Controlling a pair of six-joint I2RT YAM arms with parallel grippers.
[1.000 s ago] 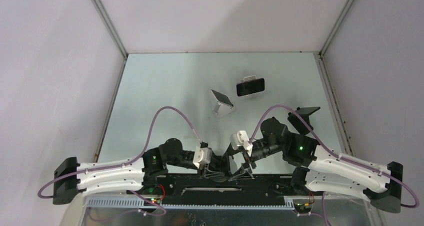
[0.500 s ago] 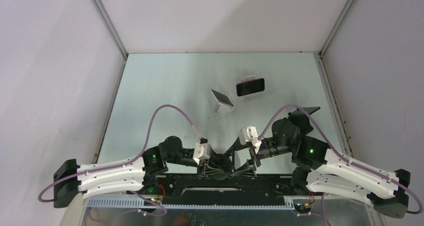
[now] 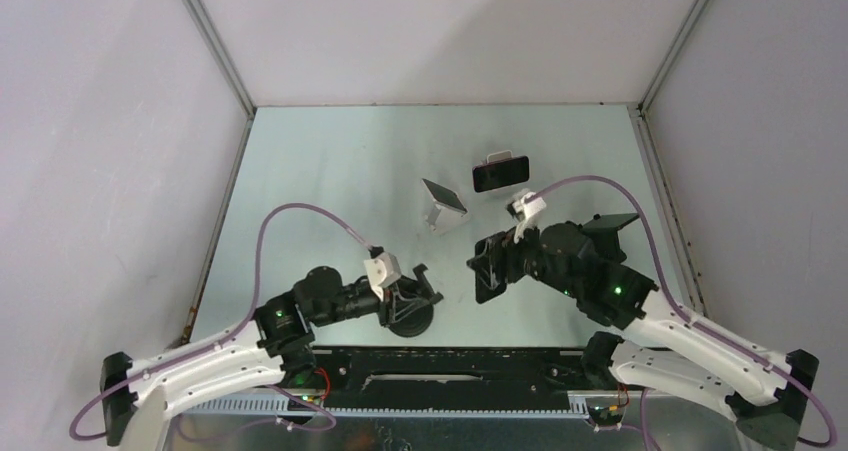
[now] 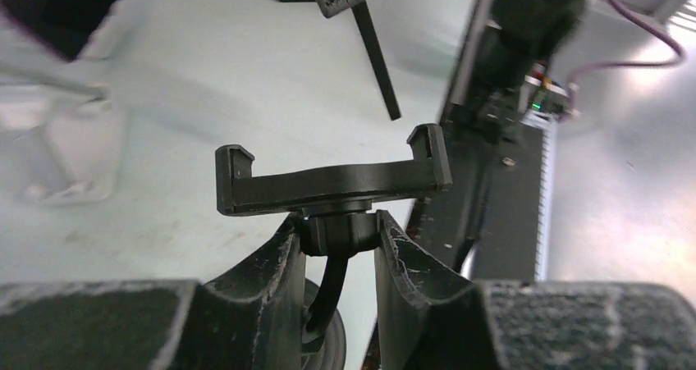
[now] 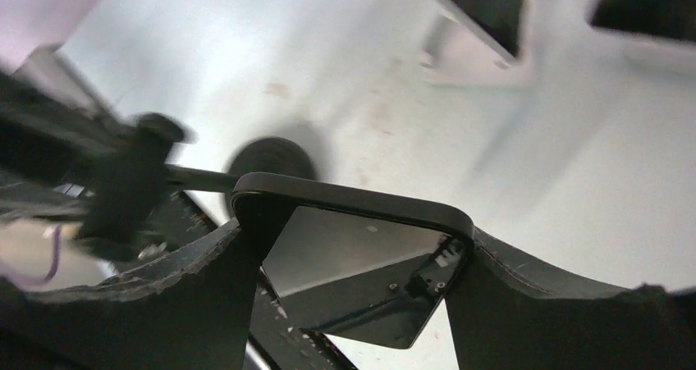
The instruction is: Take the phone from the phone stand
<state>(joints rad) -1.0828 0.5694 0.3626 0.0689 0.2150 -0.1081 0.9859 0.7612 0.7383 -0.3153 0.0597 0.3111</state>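
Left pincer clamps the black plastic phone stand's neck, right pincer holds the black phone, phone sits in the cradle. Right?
Wrong on the cradle: left wrist view shows the black plastic phone stand empty, clamped by the left pincer. The black phone is out, in the right pincer.

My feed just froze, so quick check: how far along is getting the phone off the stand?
Done: the phone stand cradle is empty. In hand: the left gripper clamps the stand's neck, and the right gripper holds the phone, apart from the stand. Left: probably just setting the phone down on the table.
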